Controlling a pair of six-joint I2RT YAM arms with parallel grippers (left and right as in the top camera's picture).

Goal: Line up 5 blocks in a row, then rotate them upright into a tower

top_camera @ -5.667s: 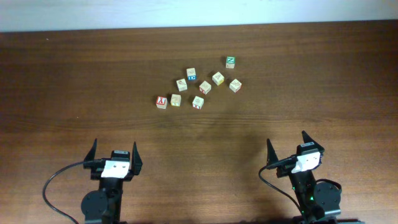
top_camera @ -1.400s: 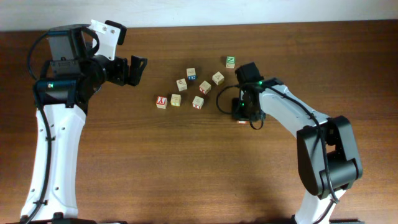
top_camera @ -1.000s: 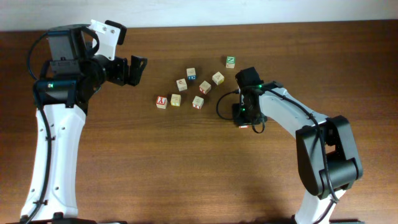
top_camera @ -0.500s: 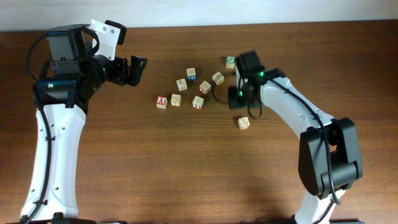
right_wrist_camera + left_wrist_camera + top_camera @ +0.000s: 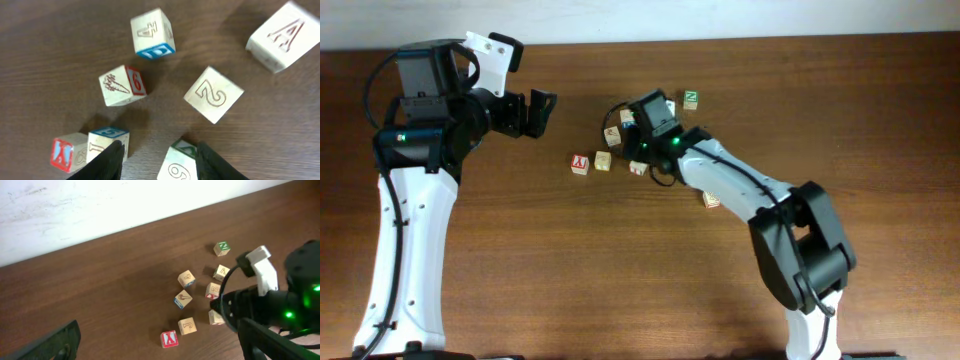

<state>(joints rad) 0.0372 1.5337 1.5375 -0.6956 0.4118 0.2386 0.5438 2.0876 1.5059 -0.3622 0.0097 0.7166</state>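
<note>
Right wrist view, right hand (image 5: 159,147) spread astride a block (image 5: 177,165), left hand (image 5: 534,111) spread wide

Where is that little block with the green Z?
Overhead, the Z block sits at the cluster's far right corner, beside the right arm; its nearest neighbour is the A block.

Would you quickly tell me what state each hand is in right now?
Left hand: open, holding nothing.
Right hand: open, straddling a green-topped block, apparently not gripping it.
</note>
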